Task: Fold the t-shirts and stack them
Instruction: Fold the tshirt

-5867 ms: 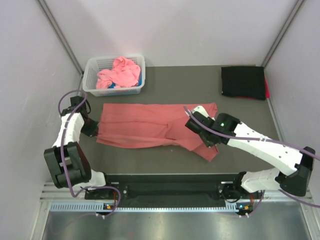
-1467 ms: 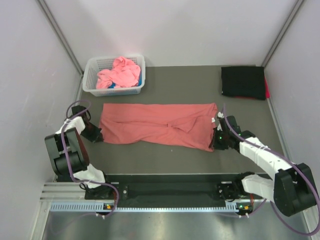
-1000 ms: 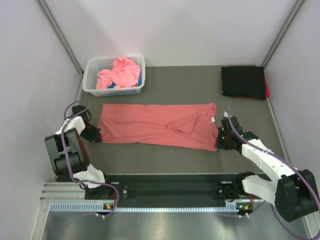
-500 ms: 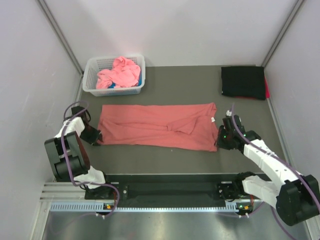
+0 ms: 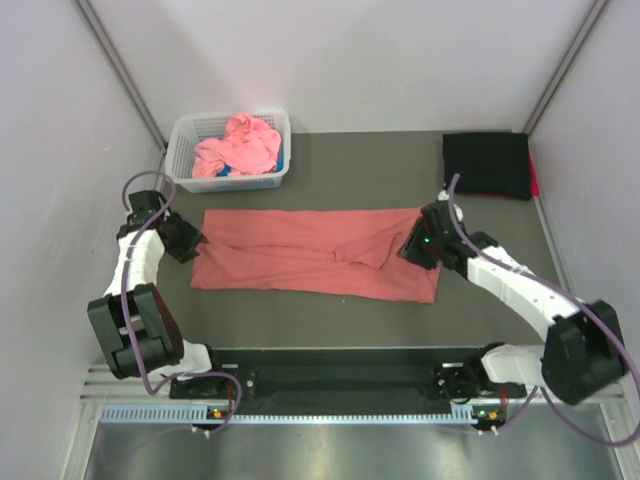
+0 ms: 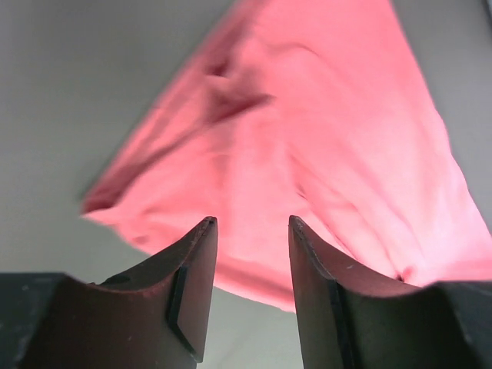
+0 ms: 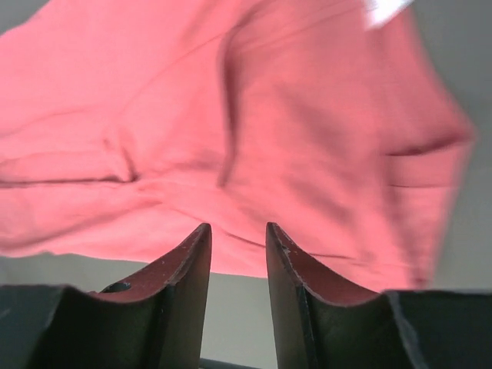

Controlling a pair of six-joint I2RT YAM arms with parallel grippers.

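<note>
A salmon-red t-shirt (image 5: 310, 250) lies flat on the dark table as a long, half-folded band, with creases near its middle. My left gripper (image 5: 193, 240) hovers at its left end, open; in the left wrist view the jaws (image 6: 251, 223) stand apart above the shirt's edge (image 6: 323, 138) with nothing between them. My right gripper (image 5: 408, 247) is over the right end, also open. In the right wrist view its jaws (image 7: 237, 227) are empty above the cloth (image 7: 231, 115). A folded black t-shirt (image 5: 486, 163) lies at the back right. Crumpled pink t-shirts (image 5: 240, 145) fill the basket.
The white lattice basket (image 5: 228, 182) stands at the back left, close behind the shirt's left end. A red edge (image 5: 533, 180) shows beside the black shirt. Grey walls close in both sides and the back. Bare table runs between the shirt and the arm bases.
Both grippers opened and let go of the shirt's ends. The right one moved back and left over the right end; the left one moved back along the left end.
</note>
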